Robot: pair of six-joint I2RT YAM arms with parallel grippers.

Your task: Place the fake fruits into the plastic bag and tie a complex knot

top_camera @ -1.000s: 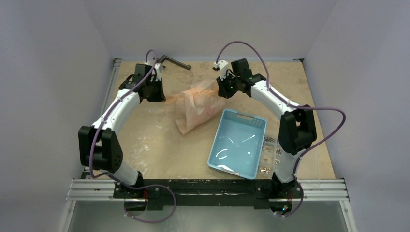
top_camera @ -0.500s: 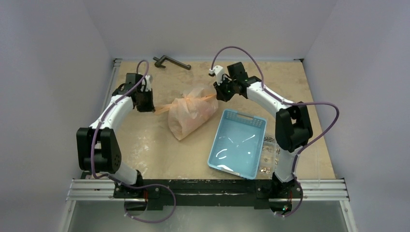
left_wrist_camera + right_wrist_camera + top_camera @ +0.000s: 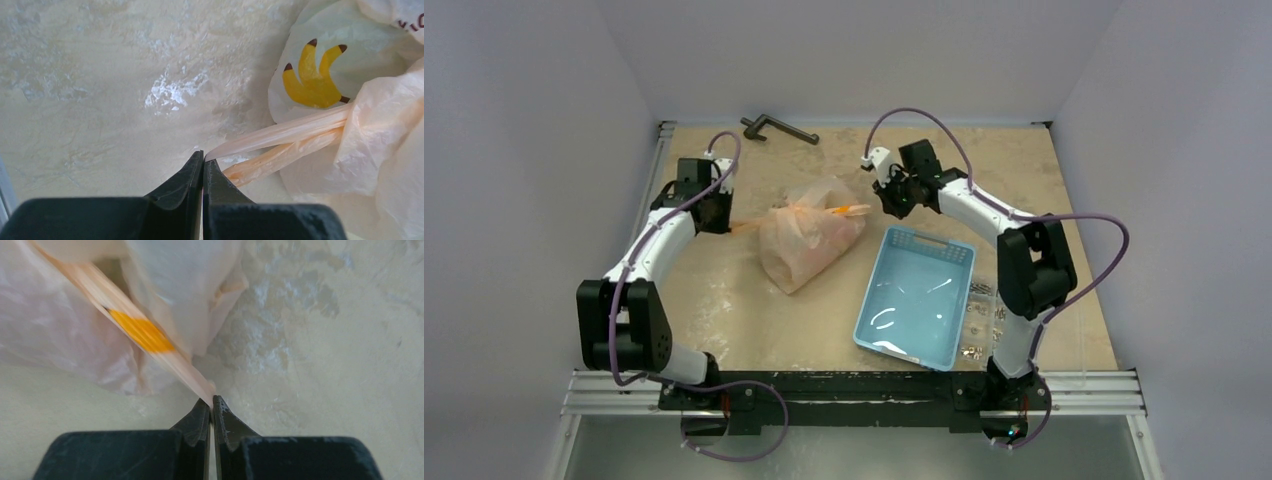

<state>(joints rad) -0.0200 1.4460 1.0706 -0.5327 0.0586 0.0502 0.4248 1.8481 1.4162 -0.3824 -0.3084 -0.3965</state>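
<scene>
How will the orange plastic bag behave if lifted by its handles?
Probably floppy: the plastic bag is thin and crinkled, so it would sag. Its handles are pulled into thin strands, so they could slip or tear. The bulging body suggests weight inside.

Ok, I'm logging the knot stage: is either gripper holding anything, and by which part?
Only the left one. The left gripper pinches the plastic bag by the end of one stretched handle; the right gripper is empty.

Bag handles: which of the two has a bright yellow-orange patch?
The loose handle near the right gripper: its strip carries a bright yellow-orange patch. The handle in the left gripper is plain pale orange.
</scene>
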